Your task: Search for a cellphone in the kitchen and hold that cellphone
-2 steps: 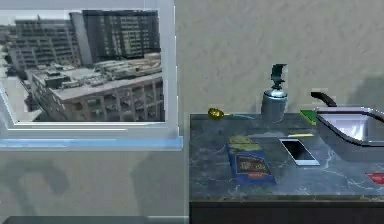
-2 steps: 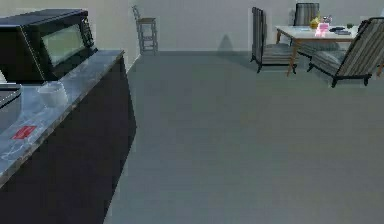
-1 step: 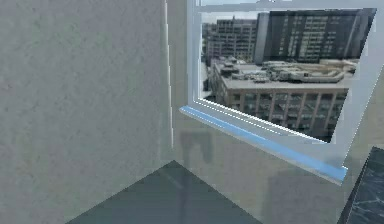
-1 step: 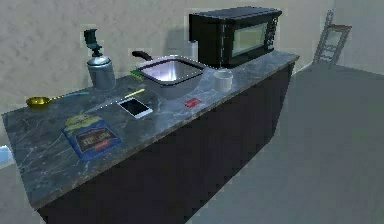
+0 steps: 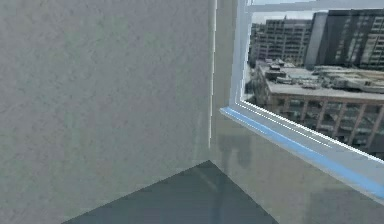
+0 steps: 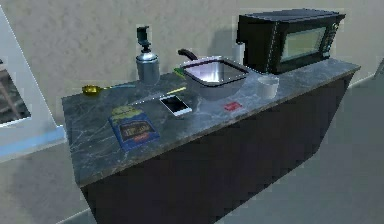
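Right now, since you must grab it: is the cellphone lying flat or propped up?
Lying flat: the cellphone rests broadside on the countertop beside the pot.

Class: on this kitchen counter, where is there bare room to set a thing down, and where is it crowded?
Free on the counter: the strip right of the pot and the cup, in front of the microwave; also the corner left of the blue flat item. Crowded: around the white phone.

Forward view: a pale wall (image 5: 100,90) fills the left, and a window (image 5: 236,60) at right shows city buildings (image 5: 330,50).

Arm side view: a dark stone counter (image 6: 95,120) crosses the frame. A black microwave (image 6: 292,40) stands at upper right, a steel pot (image 6: 213,75) at centre, a pump bottle (image 6: 147,62) left of it and a flat blue item (image 6: 133,130) lower left.
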